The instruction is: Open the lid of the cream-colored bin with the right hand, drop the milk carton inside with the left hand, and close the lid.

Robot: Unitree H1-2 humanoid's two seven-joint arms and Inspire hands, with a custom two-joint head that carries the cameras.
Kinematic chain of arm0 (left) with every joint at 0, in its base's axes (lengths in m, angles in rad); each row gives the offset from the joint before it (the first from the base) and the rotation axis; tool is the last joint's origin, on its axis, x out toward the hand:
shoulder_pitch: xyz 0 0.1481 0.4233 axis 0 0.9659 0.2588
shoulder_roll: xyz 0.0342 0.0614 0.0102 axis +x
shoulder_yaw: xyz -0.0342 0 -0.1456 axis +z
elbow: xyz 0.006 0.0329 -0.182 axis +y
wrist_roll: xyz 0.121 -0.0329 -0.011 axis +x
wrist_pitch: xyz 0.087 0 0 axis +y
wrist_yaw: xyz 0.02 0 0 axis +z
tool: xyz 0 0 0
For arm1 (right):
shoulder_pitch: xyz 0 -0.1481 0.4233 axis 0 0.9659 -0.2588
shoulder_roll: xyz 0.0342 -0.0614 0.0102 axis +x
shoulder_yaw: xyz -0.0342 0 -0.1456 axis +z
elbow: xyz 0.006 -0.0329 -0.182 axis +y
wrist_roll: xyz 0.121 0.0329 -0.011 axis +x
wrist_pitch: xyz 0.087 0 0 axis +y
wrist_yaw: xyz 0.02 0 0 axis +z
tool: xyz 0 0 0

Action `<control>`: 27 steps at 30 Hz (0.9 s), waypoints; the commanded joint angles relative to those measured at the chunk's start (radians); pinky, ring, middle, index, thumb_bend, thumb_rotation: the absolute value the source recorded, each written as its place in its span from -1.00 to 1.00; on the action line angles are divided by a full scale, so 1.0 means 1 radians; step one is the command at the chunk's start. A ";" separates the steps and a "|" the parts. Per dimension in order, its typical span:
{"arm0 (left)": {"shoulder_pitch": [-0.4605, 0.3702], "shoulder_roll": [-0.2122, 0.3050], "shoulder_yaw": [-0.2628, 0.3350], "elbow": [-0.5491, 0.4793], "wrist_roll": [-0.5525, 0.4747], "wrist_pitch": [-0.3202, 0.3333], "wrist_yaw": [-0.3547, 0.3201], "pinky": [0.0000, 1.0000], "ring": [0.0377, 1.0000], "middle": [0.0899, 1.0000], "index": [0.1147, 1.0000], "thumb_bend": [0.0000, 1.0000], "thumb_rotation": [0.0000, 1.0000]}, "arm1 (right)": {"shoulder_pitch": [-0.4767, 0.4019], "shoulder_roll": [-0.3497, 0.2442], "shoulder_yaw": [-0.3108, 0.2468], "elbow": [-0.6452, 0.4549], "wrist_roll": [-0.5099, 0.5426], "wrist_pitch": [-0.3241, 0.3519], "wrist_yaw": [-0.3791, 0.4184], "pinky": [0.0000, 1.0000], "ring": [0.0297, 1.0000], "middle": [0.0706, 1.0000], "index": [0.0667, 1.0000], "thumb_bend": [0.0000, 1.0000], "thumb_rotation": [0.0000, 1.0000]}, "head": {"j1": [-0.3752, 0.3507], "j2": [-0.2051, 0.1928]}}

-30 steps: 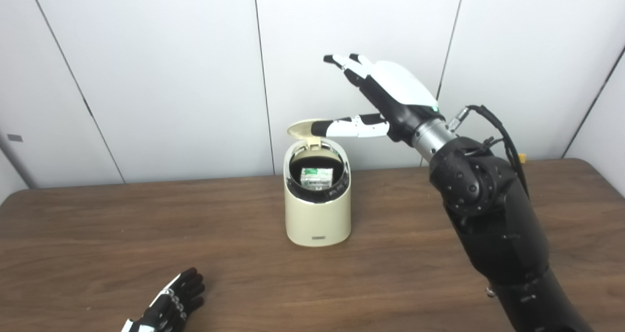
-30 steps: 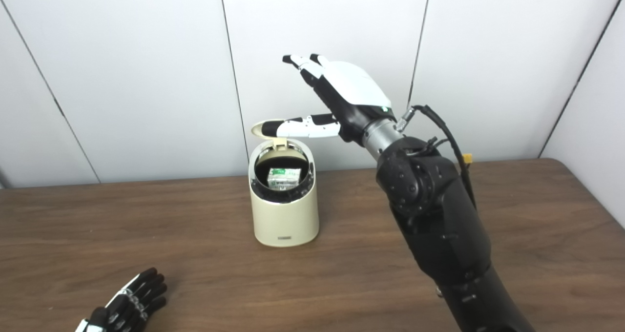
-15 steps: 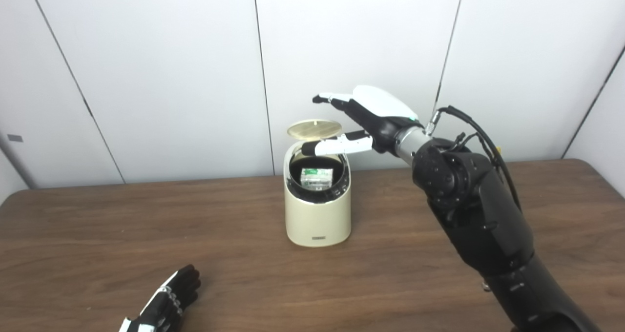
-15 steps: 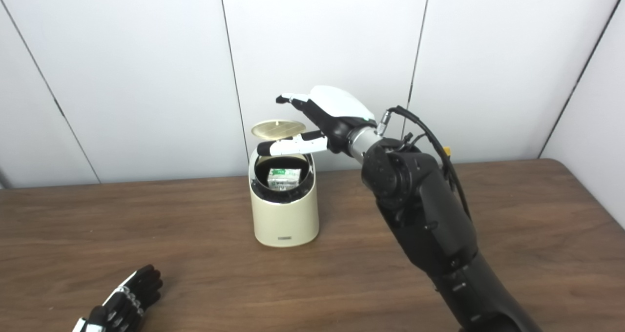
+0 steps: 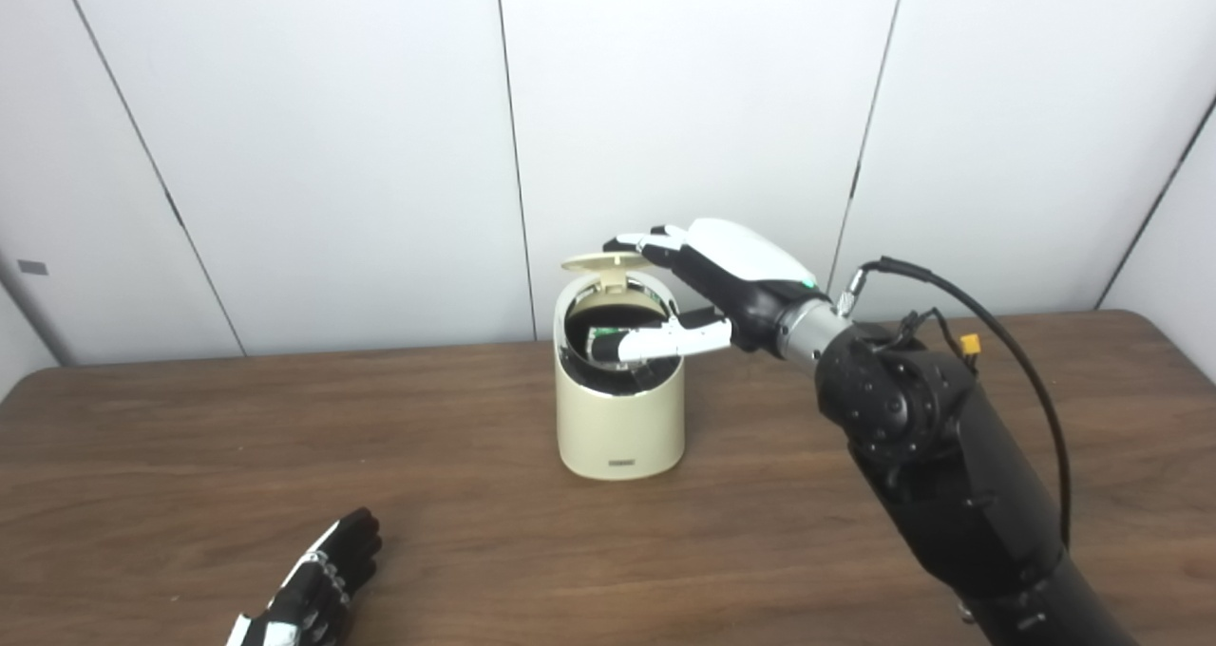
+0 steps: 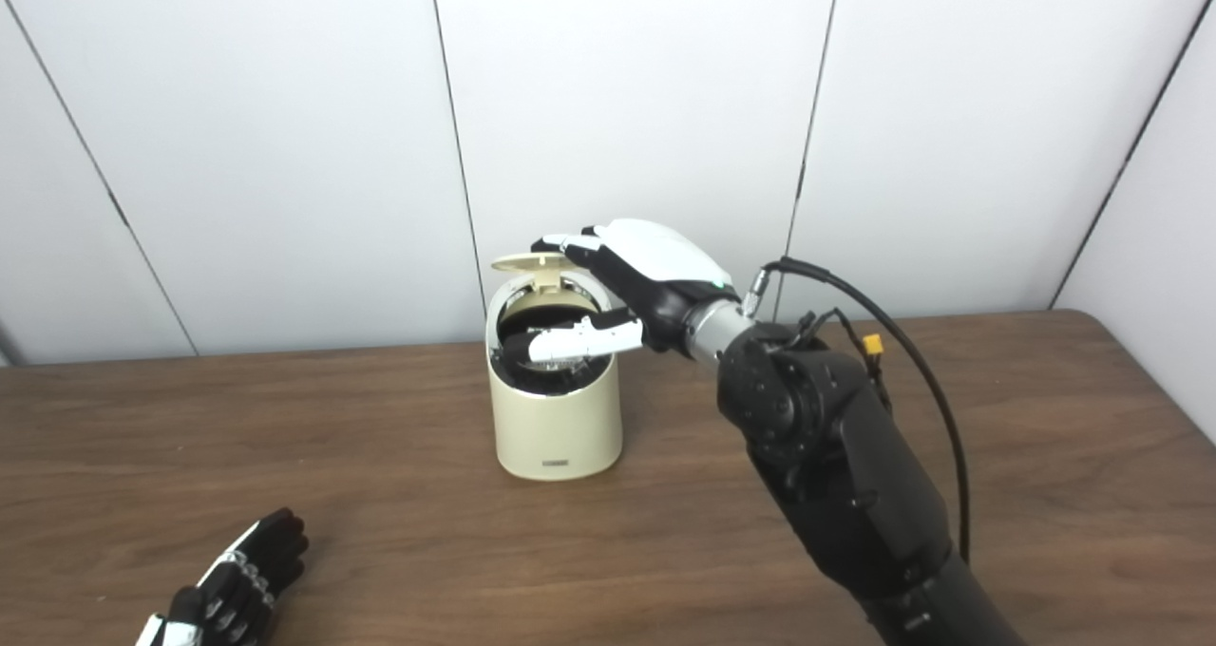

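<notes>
A cream-colored bin [image 5: 619, 418] stands on the brown table [image 5: 475, 494] near the middle. Its round lid [image 5: 601, 262] is hinged at the back and stands raised, still open. My right hand [image 5: 722, 285] is open, its fingers [image 5: 638, 243] resting on the lid's top edge and its thumb stretched across the bin's mouth. The thumb hides most of the milk carton [image 5: 602, 334] inside; only a green sliver shows. My left hand [image 5: 309, 594] is held open above the table at the lower left, holding nothing.
White wall panels [image 5: 332, 152] stand close behind the bin. A black cable [image 5: 997, 332] loops off my right forearm. The table's rounded right corner [image 5: 1164, 328] lies at the far right.
My right hand has come down from high above the bin onto the lid, and the lid has swung lower. My left hand has moved slightly up and to the left.
</notes>
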 commanded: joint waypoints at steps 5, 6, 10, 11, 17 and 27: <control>-0.008 -0.020 0.003 -0.006 0.006 0.002 0.011 0.90 0.83 0.79 0.80 0.56 0.79 | 0.011 -0.013 -0.021 -0.056 0.010 -0.026 -0.042 0.93 0.88 0.72 0.72 0.71 0.72 | 0.000 0.004; -0.008 -0.022 0.005 -0.005 0.006 0.002 0.011 0.91 0.84 0.80 0.80 0.56 0.79 | 0.019 -0.013 -0.021 -0.060 0.012 -0.030 -0.047 0.91 0.87 0.71 0.72 0.70 0.71 | 0.000 0.005; -0.006 -0.031 0.006 -0.010 0.014 0.009 0.018 0.90 0.83 0.79 0.78 0.59 0.77 | 0.043 -0.027 -0.011 -0.075 0.017 -0.055 -0.051 0.88 0.86 0.70 0.72 0.65 0.71 | 0.000 0.011; -0.005 -0.032 0.005 -0.012 0.016 0.010 0.019 0.90 0.84 0.79 0.78 0.60 0.78 | 0.050 -0.030 -0.007 -0.077 0.014 -0.064 -0.053 0.86 0.85 0.68 0.71 0.65 0.69 | 0.000 0.012; -0.002 -0.040 -0.003 -0.027 0.021 0.014 0.024 0.86 0.82 0.77 0.77 0.59 0.77 | 0.084 -0.043 0.006 -0.094 0.008 -0.068 -0.032 0.92 0.85 0.65 0.69 0.62 0.62 | 0.001 0.021; 0.007 -0.054 -0.010 -0.063 0.031 0.040 0.034 0.85 0.81 0.76 0.77 0.60 0.77 | 0.112 -0.065 0.030 -0.106 0.015 -0.076 -0.011 0.99 0.86 0.67 0.65 0.63 0.57 | -0.003 0.039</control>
